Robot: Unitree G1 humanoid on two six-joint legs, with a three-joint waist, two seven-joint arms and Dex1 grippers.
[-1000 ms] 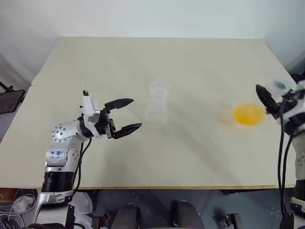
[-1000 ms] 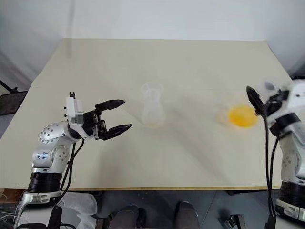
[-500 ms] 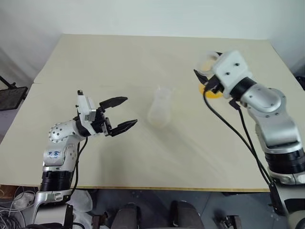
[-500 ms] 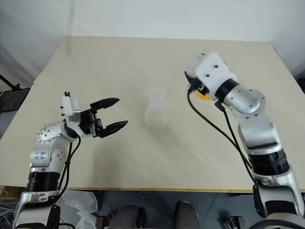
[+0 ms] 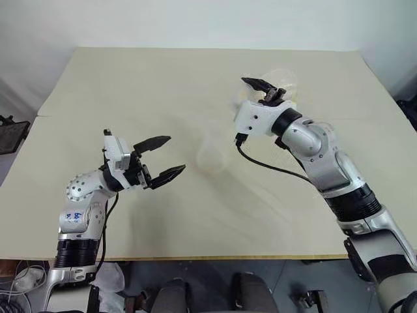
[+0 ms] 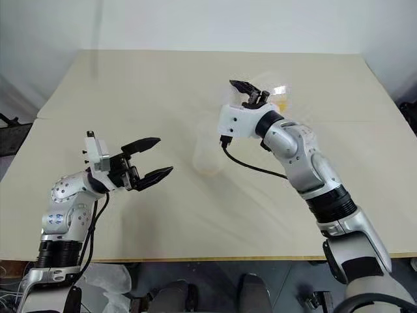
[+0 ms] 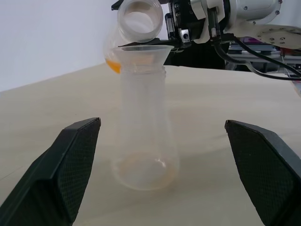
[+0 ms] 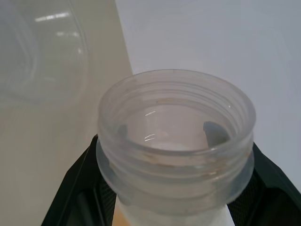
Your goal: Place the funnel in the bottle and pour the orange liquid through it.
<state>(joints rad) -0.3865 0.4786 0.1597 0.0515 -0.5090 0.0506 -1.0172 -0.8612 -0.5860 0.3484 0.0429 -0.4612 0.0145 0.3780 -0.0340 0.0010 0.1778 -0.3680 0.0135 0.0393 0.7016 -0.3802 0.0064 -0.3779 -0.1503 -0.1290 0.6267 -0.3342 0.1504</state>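
Right gripper tips a container of orange liquid at the funnel; left gripper waits with jaws spread.

Nearest, left gripper [image 5: 171, 156] hovers over the pale surface [image 5: 130, 85], fingers wide apart, empty, aimed at the bottle [image 7: 143, 136]. Bottle stands upright mid-surface, well clear of those fingers; the funnel [image 7: 143, 52] sits in its neck. Beyond, right gripper [image 5: 268, 90] is clamped on a clear threaded-neck container [image 7: 138, 20], tilted with its mouth just above the funnel rim. Orange liquid [image 7: 112, 65] pools in its low side.
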